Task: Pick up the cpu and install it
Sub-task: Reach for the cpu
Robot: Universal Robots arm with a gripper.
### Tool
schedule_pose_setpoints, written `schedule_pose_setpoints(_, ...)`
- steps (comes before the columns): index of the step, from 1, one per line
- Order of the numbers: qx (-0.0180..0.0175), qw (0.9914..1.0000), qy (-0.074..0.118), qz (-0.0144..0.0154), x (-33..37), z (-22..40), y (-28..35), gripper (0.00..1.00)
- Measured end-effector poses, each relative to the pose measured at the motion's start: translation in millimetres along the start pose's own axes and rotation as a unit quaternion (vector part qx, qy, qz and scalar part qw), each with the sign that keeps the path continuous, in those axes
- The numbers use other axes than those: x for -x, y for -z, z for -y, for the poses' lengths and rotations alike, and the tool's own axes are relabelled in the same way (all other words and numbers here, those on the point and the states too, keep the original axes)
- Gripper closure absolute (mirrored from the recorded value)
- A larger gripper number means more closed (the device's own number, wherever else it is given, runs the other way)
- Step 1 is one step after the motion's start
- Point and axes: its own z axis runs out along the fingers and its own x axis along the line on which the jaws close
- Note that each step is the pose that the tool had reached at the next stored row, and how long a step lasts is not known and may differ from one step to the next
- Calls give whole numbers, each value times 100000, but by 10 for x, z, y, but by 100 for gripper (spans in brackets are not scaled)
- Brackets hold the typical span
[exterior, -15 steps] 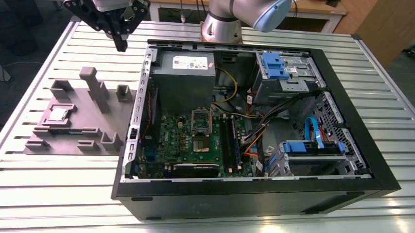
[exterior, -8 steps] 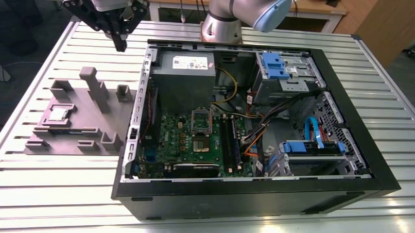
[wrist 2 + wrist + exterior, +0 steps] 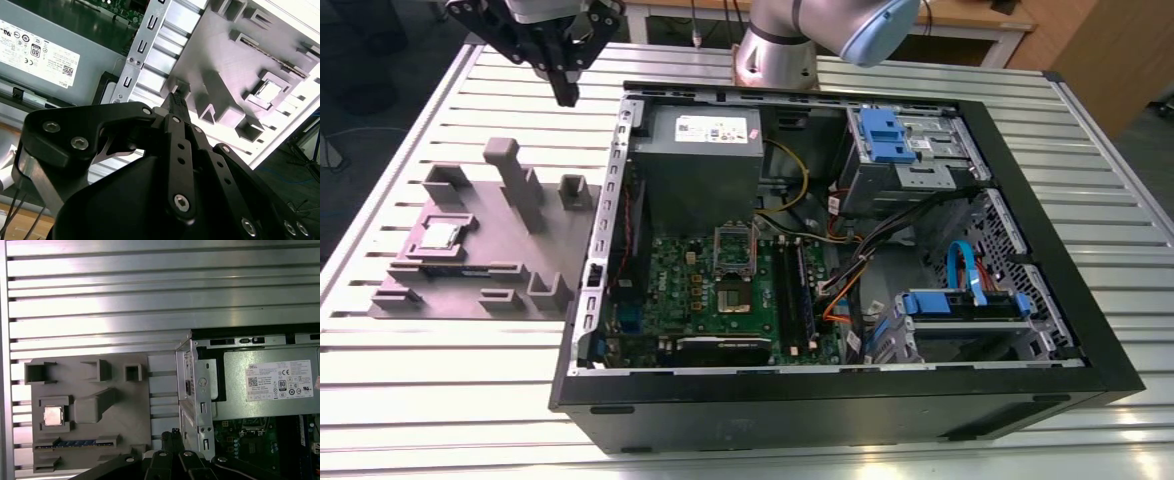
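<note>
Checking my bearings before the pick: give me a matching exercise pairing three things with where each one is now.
1. small silvery square cpu
2. black robot gripper
3. grey metal power supply box

A. inside the open black computer case
B. seated in a recess of the grey moulded tray
C. hovering above the slatted metal table

Pairs: 1-B, 2-C, 3-A.

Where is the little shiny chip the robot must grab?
Find the big open computer case, then look at the grey plastic tray beside it on the exterior view's left. The cpu sits in a square pocket there. It is the only flat silvery square; its neighbours are dull grey blocks.
</note>
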Motion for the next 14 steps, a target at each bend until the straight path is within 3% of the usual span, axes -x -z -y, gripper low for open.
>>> schedule_pose_setpoints(14,-2,100000,-1,-1,-28,2,0,90)
